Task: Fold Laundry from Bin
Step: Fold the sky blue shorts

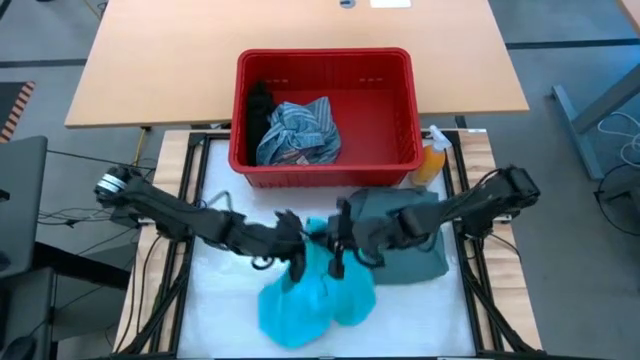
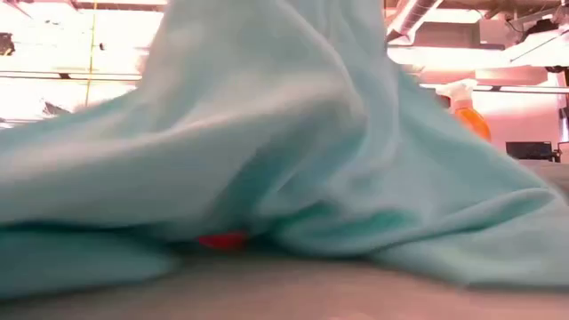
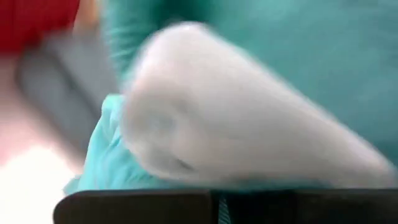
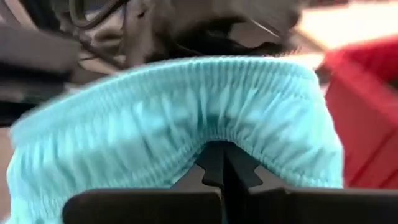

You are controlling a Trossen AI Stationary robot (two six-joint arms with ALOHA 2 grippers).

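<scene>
Pinching the teal garment point(image 1: 315, 295) in both closed grippers, left gripper point(image 1: 291, 240) and right gripper point(image 1: 338, 238), apparently by thin edges, risks slippage under tension.

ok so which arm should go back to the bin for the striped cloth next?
Probably left. The striped cloth lies in the bin's left half, nearer the left arm's base. Both pincers are shut on the teal garment; they sit about level across.
</scene>
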